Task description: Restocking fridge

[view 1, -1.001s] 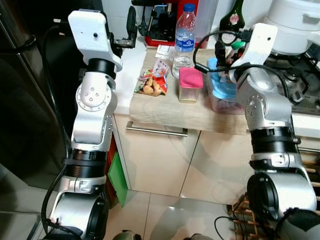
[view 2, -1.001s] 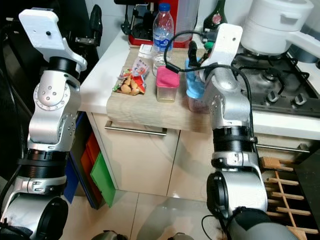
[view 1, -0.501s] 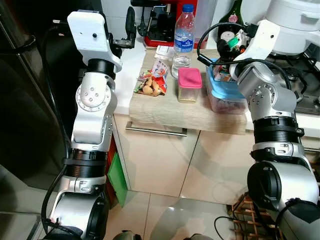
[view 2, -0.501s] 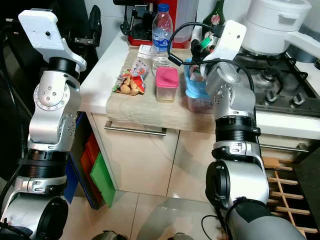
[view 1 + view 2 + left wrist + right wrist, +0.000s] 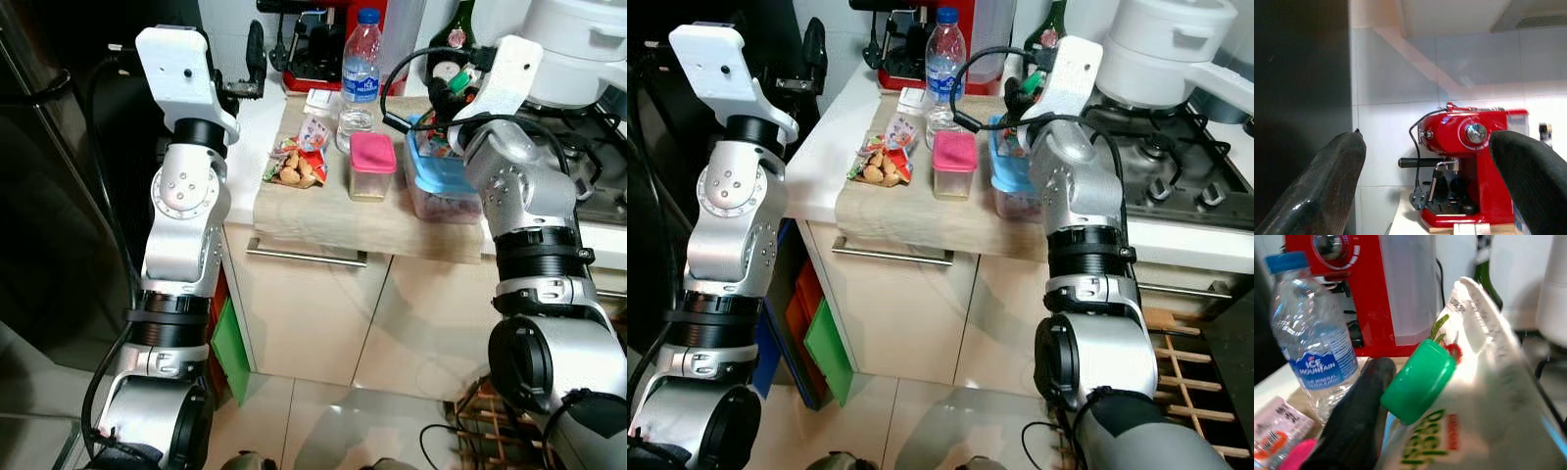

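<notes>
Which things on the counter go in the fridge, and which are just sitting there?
Likely for the fridge:
green-capped carton, held in the right tool
water bottle
pink-lidded tub
blue-lidded box
snack packet

Just sitting there:
red coffee machine
white pot
stove
dark glass bottle

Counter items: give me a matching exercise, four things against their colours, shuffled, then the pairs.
Things:
1. water bottle cap
2. small container lid
3. espresso machine
4. carton cap, at the right claw

Colours:
A. green
B. red
C. blue
D. pink

Pairs: 1-C, 2-D, 3-B, 4-A
</notes>
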{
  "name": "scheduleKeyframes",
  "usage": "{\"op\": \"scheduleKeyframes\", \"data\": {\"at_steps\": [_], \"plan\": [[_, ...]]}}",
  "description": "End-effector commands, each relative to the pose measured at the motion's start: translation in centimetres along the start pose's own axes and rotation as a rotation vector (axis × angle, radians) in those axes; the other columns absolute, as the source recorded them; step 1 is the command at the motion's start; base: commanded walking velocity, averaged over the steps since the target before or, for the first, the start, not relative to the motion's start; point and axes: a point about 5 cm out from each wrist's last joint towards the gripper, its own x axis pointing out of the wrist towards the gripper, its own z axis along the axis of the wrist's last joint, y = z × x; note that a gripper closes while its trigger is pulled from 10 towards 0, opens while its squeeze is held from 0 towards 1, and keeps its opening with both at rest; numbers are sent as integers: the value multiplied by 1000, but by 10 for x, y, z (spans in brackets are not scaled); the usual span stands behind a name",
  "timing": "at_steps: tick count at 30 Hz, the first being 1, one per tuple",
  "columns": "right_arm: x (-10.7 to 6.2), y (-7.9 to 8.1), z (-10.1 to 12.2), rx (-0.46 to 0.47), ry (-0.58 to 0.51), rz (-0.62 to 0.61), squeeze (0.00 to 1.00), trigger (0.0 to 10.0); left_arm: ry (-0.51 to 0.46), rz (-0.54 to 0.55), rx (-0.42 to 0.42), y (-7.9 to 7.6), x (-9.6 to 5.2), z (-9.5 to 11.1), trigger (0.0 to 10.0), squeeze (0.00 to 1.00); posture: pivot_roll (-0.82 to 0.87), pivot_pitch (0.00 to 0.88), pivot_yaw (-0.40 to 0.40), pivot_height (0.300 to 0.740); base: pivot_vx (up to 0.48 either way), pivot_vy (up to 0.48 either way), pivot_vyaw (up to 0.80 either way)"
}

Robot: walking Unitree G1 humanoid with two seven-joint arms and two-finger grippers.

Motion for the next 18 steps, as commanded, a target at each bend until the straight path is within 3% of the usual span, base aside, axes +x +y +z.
{"op": "scheduleKeyframes", "data": {"at_steps": [1,3,5,7,8,10,12,13,14,16,18], "plan": [[-2,-2,1,-55,-24,11,0,0,14,-75,63,-11,-2,-4,10000,0,-118,0,5,740,0,0,0],[-3,-6,-4,-28,-9,5,0,0,-5,-141,71,-23,-5,-2,10000,0,-121,0,6,740,0,0,0],[-5,-10,-7,-19,-24,-12,0,0,23,-122,40,-26,-7,-6,10000,0,-123,1,11,740,0,0,0],[-9,-17,2,-103,-117,-65,0,0,66,-238,10,-40,-11,-13,10000,0,-131,0,11,740,0,0,0],[-9,-17,2,-103,-117,-65,0,0,66,-238,10,-40,-11,-13,10000,0,-131,0,11,740,0,0,0],[-16,-26,15,-241,-244,-159,0,0,83,-292,5,-48,-15,-18,10000,0,-136,0,13,740,0,0,0],[-20,-28,23,-292,-309,-189,0,0,99,-307,6,-51,-17,-20,10000,0,-137,2,13,740,0,0,0],[-36,-32,36,-365,-459,-253,0,0,122,-307,-7,-56,-21,-25,10000,0,-143,4,15,740,0,0,0],[-36,-32,36,-365,-459,-253,0,0,122,-307,-7,-56,-21,-25,10000,0,-143,4,15,740,0,0,0],[-58,-30,41,-401,-614,-292,0,0,131,-300,-28,-57,-24,-27,10000,0,-144,4,14,740,0,0,0],[-68,-26,39,-437,-666,-307,0,0,131,-298,-45,-57,-24,-27,10000,0,-144,6,15,740,0,0,0]]}}
